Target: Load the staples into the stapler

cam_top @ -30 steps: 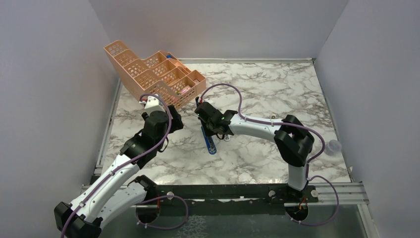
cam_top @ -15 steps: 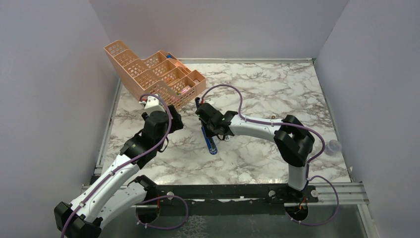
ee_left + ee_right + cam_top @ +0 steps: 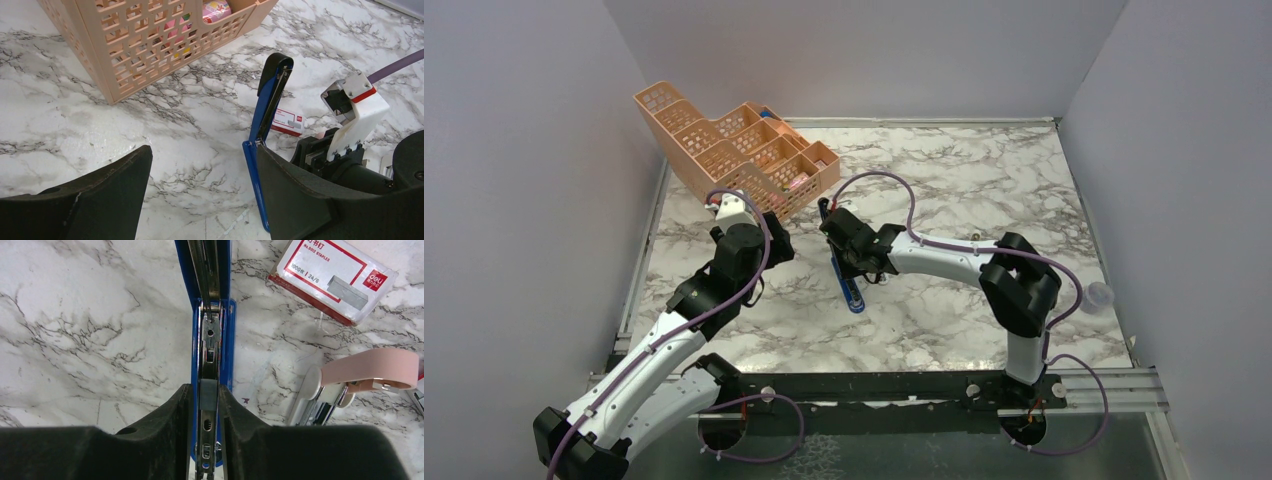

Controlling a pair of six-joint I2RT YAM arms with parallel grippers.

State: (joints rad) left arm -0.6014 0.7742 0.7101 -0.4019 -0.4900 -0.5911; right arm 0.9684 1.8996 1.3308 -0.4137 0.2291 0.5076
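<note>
The blue stapler (image 3: 851, 288) lies open on the marble, its lid raised (image 3: 270, 95) and its silver channel (image 3: 210, 340) bare. My right gripper (image 3: 207, 389) is opening around the staples (image 3: 208, 396), a small grey block let go in the channel, in line with it. In the top view the right gripper (image 3: 848, 265) sits over the stapler's middle. My left gripper (image 3: 202, 150) is open and empty, high over the marble; in the top view it (image 3: 776, 242) is left of the stapler.
A red-and-white staple box (image 3: 332, 280) lies right of the stapler, also in the left wrist view (image 3: 287, 121). A pink stapler (image 3: 360, 375) lies near it. The peach mesh organiser (image 3: 734, 150) stands at the back left. A small clear cup (image 3: 1100, 297) sits at the right edge.
My right gripper has shifted slightly nearer along the stapler and has opened a little, letting go of the staples. The left arm has not moved.
</note>
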